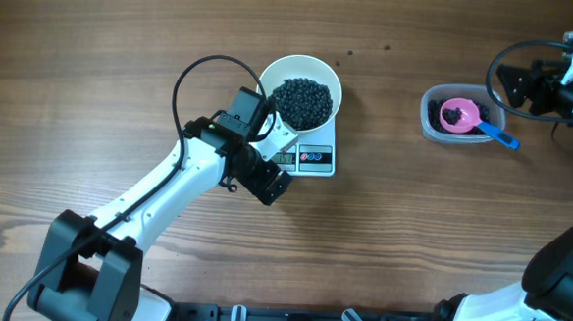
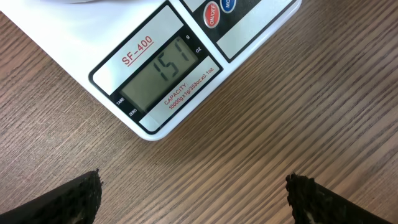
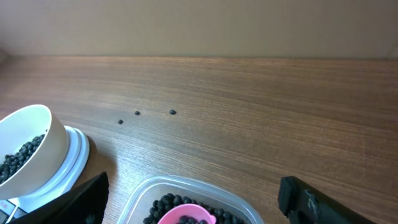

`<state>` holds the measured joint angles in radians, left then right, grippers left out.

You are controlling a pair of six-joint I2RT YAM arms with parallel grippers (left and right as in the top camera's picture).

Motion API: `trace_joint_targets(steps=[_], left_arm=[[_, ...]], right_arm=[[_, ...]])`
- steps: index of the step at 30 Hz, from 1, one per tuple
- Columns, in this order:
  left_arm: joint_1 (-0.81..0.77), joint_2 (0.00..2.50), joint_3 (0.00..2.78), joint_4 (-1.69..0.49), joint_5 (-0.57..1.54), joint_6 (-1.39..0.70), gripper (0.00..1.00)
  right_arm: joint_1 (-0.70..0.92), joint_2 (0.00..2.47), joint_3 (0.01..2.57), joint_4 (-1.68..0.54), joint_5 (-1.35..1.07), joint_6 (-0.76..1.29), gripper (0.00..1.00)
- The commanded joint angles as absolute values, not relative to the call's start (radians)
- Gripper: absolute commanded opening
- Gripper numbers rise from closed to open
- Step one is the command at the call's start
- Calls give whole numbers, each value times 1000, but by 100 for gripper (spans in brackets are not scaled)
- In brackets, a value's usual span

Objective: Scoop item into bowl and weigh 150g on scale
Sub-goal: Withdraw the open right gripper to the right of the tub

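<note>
The left gripper (image 2: 194, 196) hovers over bare table just in front of the scale (image 2: 74, 37), its fingers (image 2: 74, 199) spread wide and holding nothing. It seems parked there so its camera can read the display (image 2: 165, 71), which shows 151, so by my judgement the weighing is at target or a touch over. The bowl (image 3: 43, 149) sits on the scale's platform with the beans (image 1: 302, 100) heaped inside, which is what the reading needs. The right gripper (image 3: 194, 190) hangs beside the tub (image 3: 249, 202), well apart from the scale, its fingers also spread with nothing between them. The pink scoop (image 3: 186, 214) lies in the tub on the remaining beans, its blue handle (image 1: 499, 137) sticking out over the rim, a sensible resting place that keeps spills contained. Three stray beans (image 3: 172, 112) lie on the table (image 3: 249, 124) beyond the bowl. From overhead the left arm partly covers the front of the scale, so the digits show most clearly in the left wrist view, where the buttons and bowl are cut off at the top. The right wrist view crops the tub and scoop at its lower edge, so I cannot tell how much is left.
</note>
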<state>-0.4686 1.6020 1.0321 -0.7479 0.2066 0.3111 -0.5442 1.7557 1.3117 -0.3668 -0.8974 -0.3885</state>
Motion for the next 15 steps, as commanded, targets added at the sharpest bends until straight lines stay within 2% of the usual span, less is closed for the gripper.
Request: trace_joint_targets(steps=[1, 6, 12, 15], left_arm=[[-469, 1591, 1026, -748, 215, 309, 100], [-469, 1591, 1026, -748, 215, 309, 100], [-469, 1591, 1026, -748, 215, 309, 100], [-469, 1591, 1026, -748, 215, 309, 100]], right_arm=[[-538, 1757, 1318, -366, -952, -315, 100], [-522, 1762, 1318, -355, -952, 67, 100], [-599, 1740, 1352, -405, -1030, 180, 100], [-671, 1648, 1390, -652, -896, 156, 100]])
